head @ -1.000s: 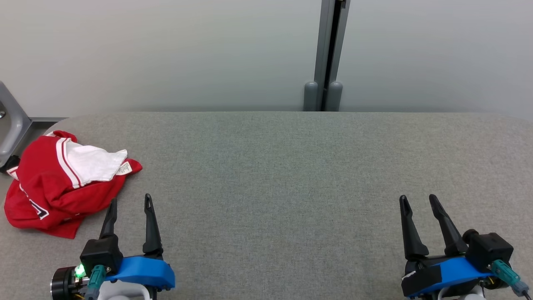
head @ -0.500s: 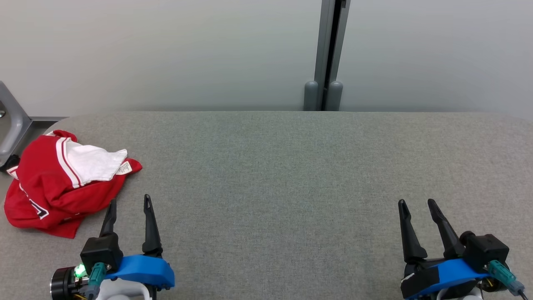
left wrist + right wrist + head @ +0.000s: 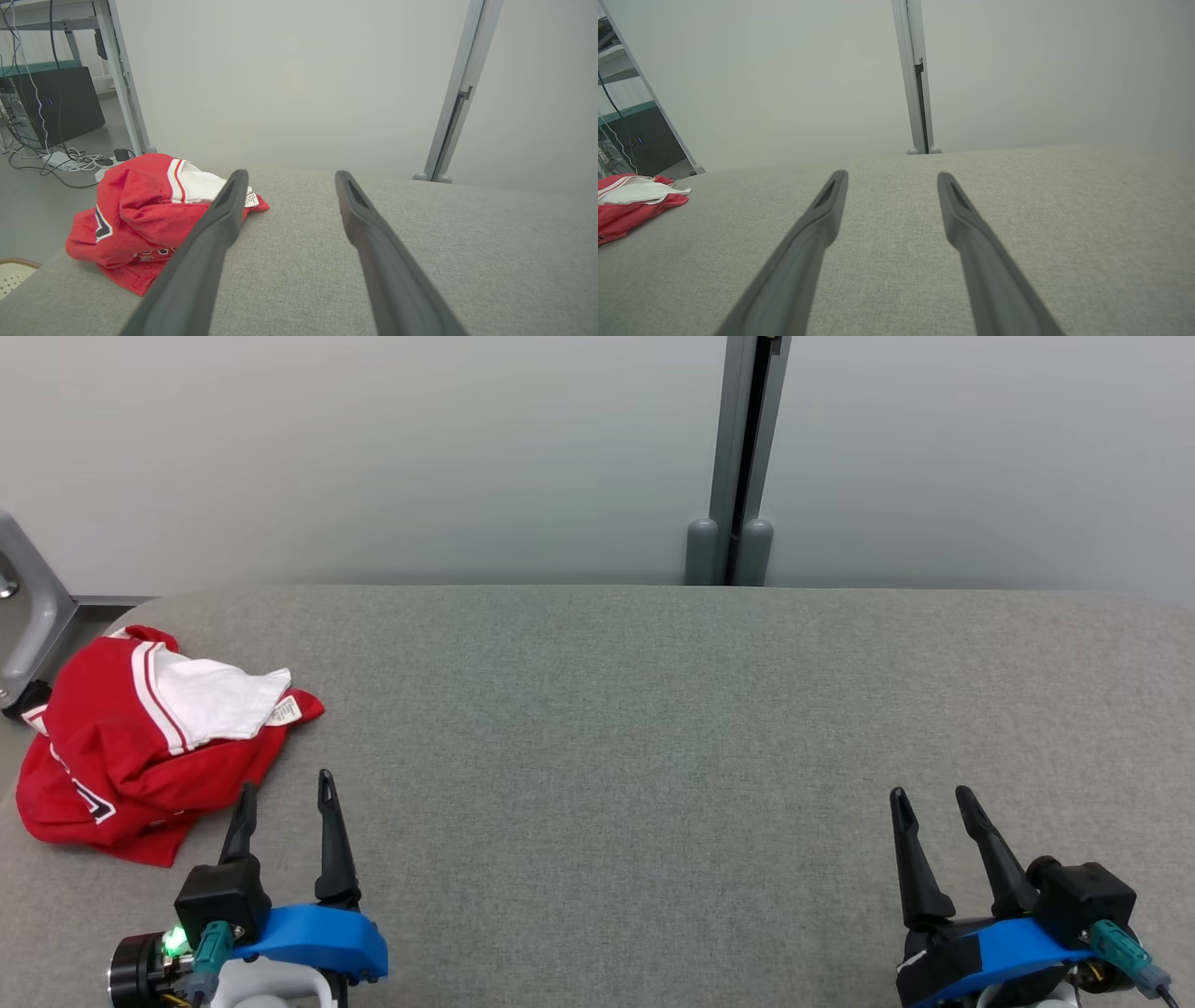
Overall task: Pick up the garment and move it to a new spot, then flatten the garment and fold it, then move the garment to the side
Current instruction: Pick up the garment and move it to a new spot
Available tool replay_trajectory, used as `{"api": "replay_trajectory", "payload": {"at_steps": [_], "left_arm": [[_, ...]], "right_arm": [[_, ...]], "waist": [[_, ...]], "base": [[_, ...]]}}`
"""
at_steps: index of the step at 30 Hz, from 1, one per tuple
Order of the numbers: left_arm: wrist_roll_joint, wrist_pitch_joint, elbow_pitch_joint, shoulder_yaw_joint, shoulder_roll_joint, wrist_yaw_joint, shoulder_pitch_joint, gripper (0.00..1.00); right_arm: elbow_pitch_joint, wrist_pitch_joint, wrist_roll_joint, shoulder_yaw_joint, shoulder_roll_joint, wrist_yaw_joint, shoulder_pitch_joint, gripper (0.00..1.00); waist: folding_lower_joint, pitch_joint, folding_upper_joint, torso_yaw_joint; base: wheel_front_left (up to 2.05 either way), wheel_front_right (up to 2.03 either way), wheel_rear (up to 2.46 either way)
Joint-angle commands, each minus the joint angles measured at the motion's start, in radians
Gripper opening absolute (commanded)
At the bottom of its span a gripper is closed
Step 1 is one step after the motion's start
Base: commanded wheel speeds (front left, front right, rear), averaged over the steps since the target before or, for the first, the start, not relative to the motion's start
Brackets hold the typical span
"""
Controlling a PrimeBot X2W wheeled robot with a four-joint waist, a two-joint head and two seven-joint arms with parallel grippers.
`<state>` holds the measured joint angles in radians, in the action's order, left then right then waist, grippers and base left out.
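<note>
Garment (image 3: 140,737) lies crumpled at the left edge of the table (image 3: 653,709), just beyond my left gripper (image 3: 286,782). That one and my right gripper (image 3: 930,792) gape wide, holding nothing. Pickup, flattening, folding: all ahead, I reckon.

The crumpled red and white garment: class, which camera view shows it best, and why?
The head view: the crumpled red and white garment lies whole, seen from above, on the grey padded table. The left wrist view shows it closer, partly behind a dark finger. The right wrist view shows it cut off at the edge.
</note>
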<state>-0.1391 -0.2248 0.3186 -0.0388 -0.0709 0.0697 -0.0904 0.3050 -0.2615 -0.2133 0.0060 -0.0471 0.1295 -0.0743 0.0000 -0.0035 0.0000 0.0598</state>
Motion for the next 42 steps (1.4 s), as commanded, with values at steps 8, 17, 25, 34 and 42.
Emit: {"api": "replay_trajectory", "payload": {"at_steps": [8,17,25,34,42], "left_arm": [[-0.005,-0.005,-0.015,-0.002,-0.016,0.005,-0.011,1.00],[-0.014,-0.008,-0.027,0.001,-0.031,0.012,-0.003,1.00],[-0.022,-0.004,-0.050,0.013,-0.048,0.025,0.016,1.00],[-0.035,-0.001,-0.070,0.031,-0.072,0.036,0.029,1.00],[-0.046,0.007,-0.096,0.045,-0.090,0.047,0.043,1.00]], "right_arm": [[-0.002,-0.005,0.002,0.008,-0.006,0.002,-0.013,1.00],[-0.004,-0.005,0.001,0.017,-0.006,0.002,-0.004,1.00],[-0.017,-0.005,0.003,0.025,-0.006,0.002,-0.004,1.00],[-0.016,-0.005,0.008,0.026,-0.006,0.002,-0.005,1.00],[-0.017,-0.005,0.008,0.028,-0.006,0.002,-0.005,1.00]], "waist": [[0.0000,0.001,0.0000,0.036],[0.0000,-0.001,0.0000,0.120],[0.0000,0.005,0.0000,0.203],[0.0000,0.009,0.0000,0.291],[0.0000,0.017,0.0000,0.346]], "base": [[0.00,0.00,0.00],[0.00,0.00,0.00],[0.00,0.00,0.00],[0.00,0.00,0.00],[0.00,0.00,0.00]]}}
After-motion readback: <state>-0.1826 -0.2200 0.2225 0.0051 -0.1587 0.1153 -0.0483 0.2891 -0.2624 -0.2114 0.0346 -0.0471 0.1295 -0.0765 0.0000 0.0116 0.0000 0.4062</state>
